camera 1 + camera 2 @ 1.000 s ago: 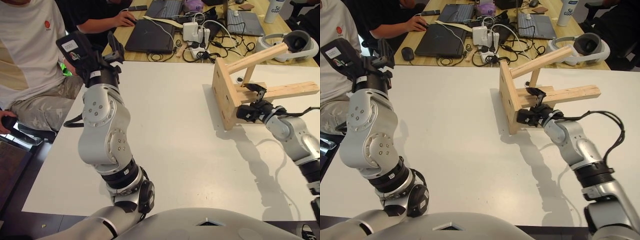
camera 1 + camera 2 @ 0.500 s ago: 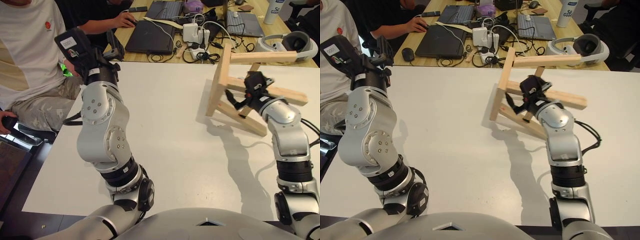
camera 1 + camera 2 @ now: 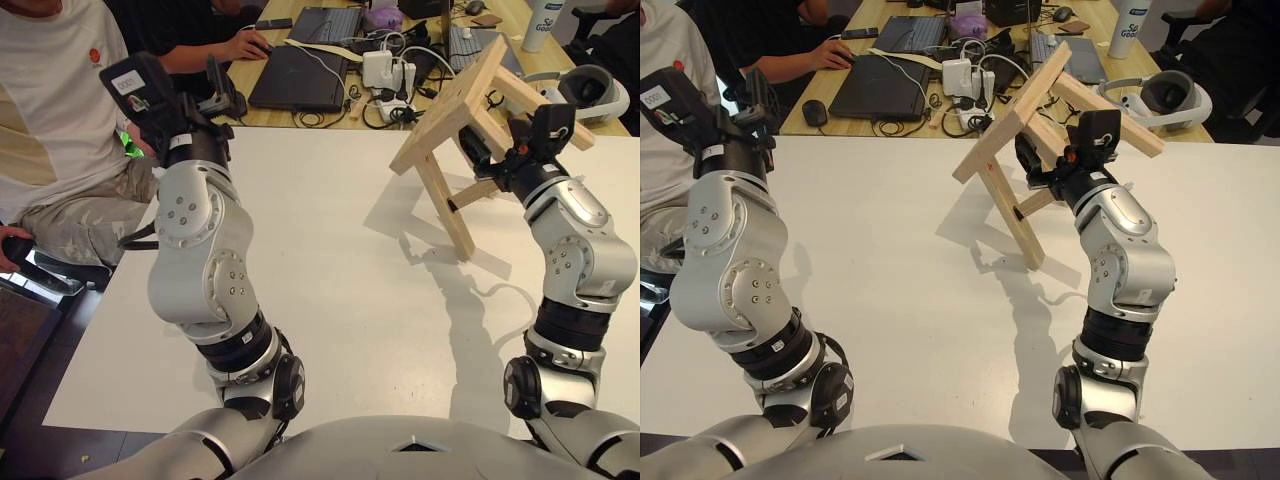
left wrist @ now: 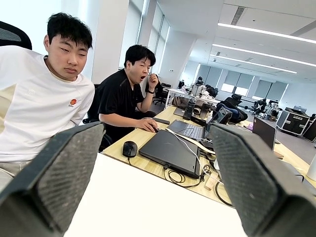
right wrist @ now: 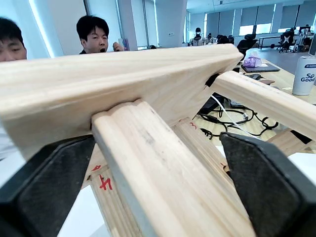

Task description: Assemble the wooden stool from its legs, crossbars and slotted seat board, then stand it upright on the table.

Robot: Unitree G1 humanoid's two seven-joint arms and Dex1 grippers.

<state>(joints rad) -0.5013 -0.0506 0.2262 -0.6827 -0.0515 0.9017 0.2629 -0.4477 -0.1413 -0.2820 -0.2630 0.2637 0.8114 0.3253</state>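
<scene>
Wooden stool point(image 3: 455, 105), tilted on one leg near the table's point(image 3: 330, 300) far edge, clamped by the right gripper point(image 3: 492, 158); left gripper point(image 4: 153, 182) gapes empty near the far left corner.

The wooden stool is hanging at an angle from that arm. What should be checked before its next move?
1. Stool parts all joined: ok.
2. Right gripper holds it, fingers either side of a bar: ok.
3. Stool upright: not ok. It is tilted, with only one leg down on the table.
4. Left gripper open, empty and raised away from the stool: ok.
5. Joints tight enough for setting down: cannot tell.
</scene>
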